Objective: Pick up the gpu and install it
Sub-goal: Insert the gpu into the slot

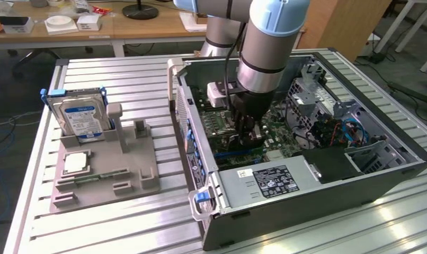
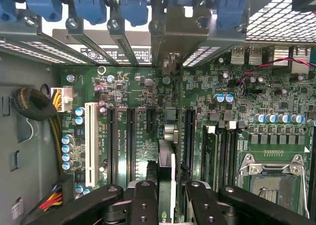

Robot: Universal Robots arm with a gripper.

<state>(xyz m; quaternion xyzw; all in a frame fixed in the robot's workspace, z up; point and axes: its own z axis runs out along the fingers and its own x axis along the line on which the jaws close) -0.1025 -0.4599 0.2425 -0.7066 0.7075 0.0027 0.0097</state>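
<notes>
The gpu (image 2: pixel 167 158) appears edge-on in the wrist view as a thin dark card with a silvery edge. It stands upright over the green motherboard (image 2: pixel 133 87), in line with the long black expansion slots (image 2: pixel 131 136). Its metal end bracket (image 2: pixel 170 37) stops short of the case's rear slot row. My gripper (image 2: pixel 170 190) is shut on the card, with a black finger (image 2: pixel 143 205) on each side. In the exterior view the gripper (image 1: pixel 247 136) is deep inside the open computer case (image 1: pixel 383 169) and hides most of the card.
Blue slot latches (image 2: pixel 84 3) line the case's rear wall. A power supply (image 1: pixel 266 182) and drive cage (image 1: pixel 369 153) crowd the case. At the exterior view's left a grey fixture (image 1: pixel 100 174) holds a hard drive (image 1: pixel 82 119), a processor chip (image 1: pixel 78 163) and a memory stick (image 1: pixel 93 178).
</notes>
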